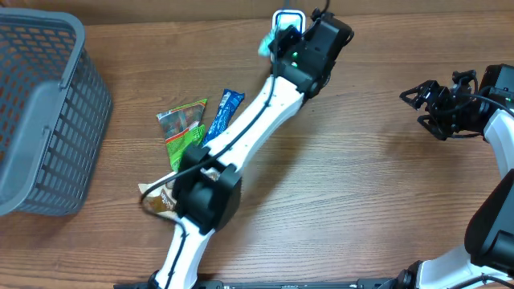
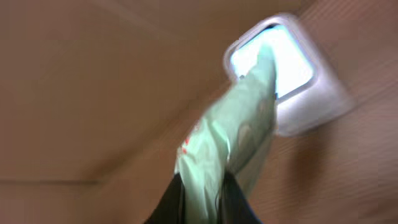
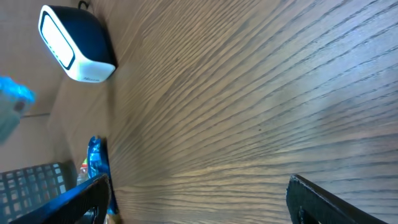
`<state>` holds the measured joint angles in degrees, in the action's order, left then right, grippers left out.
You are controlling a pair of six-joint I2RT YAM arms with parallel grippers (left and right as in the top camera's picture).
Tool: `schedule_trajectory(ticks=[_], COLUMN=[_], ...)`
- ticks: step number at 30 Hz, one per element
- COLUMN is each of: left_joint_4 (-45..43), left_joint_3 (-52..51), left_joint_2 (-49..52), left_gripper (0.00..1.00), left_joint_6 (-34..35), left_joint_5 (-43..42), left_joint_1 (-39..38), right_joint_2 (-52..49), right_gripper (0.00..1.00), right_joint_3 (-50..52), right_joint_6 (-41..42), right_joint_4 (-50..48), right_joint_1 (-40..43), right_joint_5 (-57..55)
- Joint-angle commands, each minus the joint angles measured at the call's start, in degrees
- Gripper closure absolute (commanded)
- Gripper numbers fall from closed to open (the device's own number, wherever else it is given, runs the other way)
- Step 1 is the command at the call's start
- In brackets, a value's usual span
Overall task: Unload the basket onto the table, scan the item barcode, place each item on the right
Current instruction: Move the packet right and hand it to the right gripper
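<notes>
A white barcode scanner with a lit window stands at the table's far edge. My left gripper is right beside it, shut on a pale green packet. In the left wrist view the pale green packet runs up from between the dark fingers and its top end lies over the scanner's bright window. My right gripper hovers open at the right side, apart from everything. Its wrist view shows the scanner far off and only bare wood between the fingers.
A grey mesh basket fills the left side. A green packet, a blue packet and a brown packet lie near the left arm's lower links. The blue packet also shows in the right wrist view.
</notes>
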<state>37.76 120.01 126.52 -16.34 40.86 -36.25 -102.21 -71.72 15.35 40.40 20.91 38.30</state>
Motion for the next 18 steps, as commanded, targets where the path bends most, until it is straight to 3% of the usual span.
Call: schedule_trajectory(ticks=[1,6,12,18], left_joint_4=[6.5,17.6,28.3,29.3], left_joint_3=[1.2,1.2,0.3,-1.0], left_joint_2=[-9.1,-12.8,-9.7,-3.4], left_gripper=[0.96,0.95,0.95,0.95], left_joint_6=[22.1,24.3,20.5,13.2], left_joint_5=[-27.6,-56.9,-71.0,-90.0], left_joint_1=[3.9,8.7,10.7,10.8], right_joint_2=[1.1,1.1,1.1,1.1], right_gripper=[0.09,0.09,0.09,0.09], right_joint_3=[-1.5,-1.5,-1.5,-1.5], right_joint_6=[-0.5,-0.8,-5.2,-13.7], right_joint_4=[0.5,1.4,1.7,-2.1], right_joint_1=[-0.4,-2.2,-8.8,-17.4], right_joint_5=[1.6,1.8,3.5,12.4])
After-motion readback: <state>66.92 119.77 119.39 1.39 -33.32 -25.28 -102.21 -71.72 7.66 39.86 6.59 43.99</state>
